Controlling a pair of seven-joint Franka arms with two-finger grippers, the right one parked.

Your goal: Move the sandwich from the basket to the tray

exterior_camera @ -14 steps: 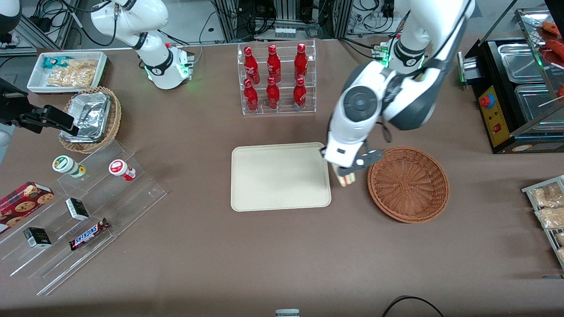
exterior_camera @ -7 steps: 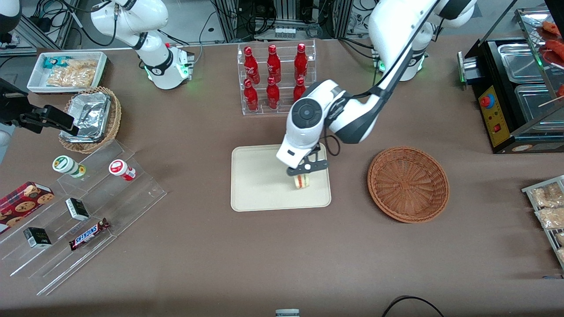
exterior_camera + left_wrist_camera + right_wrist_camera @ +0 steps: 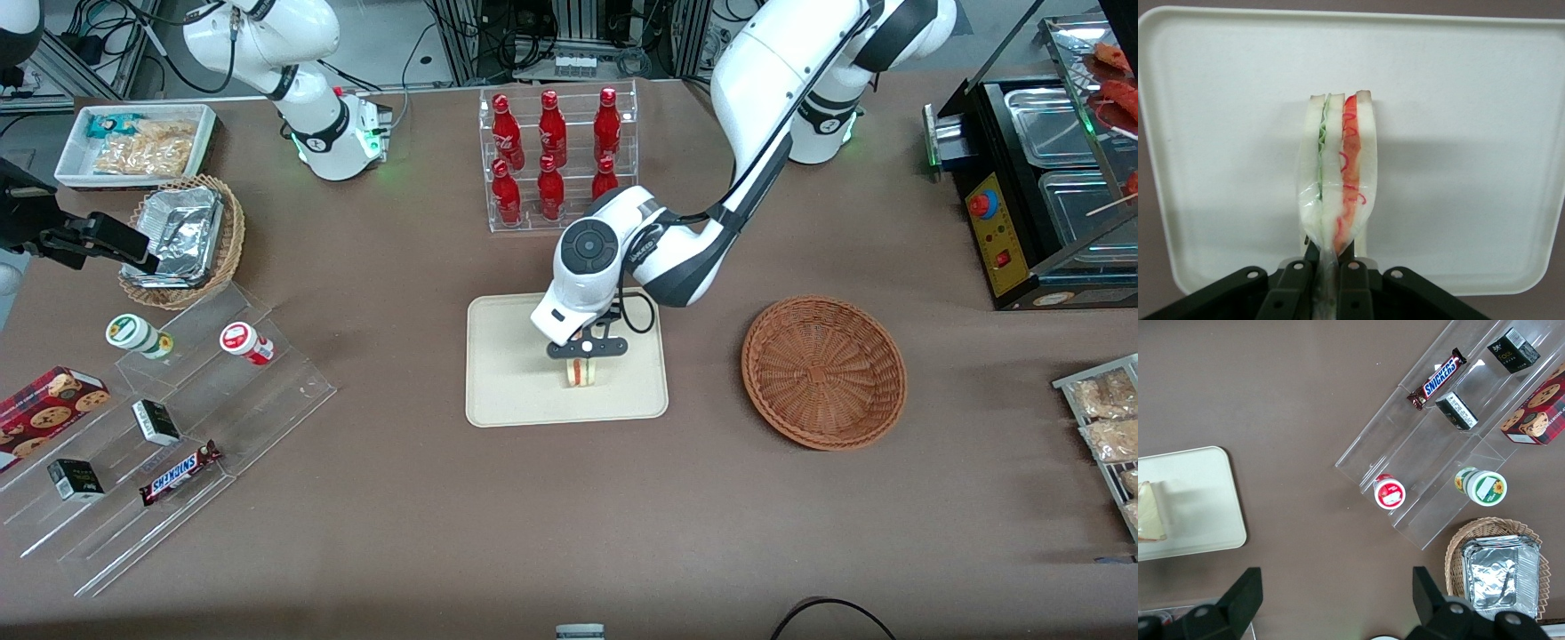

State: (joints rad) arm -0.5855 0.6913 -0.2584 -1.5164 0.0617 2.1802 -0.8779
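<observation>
Sandwich (image 3: 1337, 193), soft, light and film-wrapped, which I hold over the tray (image 3: 507, 391), well clear of the basket (image 3: 823, 371), my tool (image 3: 587, 348) pinching its wrapper end so the bread escapes crushing.

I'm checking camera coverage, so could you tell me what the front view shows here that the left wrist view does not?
Only the front view shows the empty basket, the red bottles and the working arm. Only the left wrist view shows the gripper shut on the sandwich's wrapper, with its green and red filling. Both show the sandwich above the tray.
</observation>
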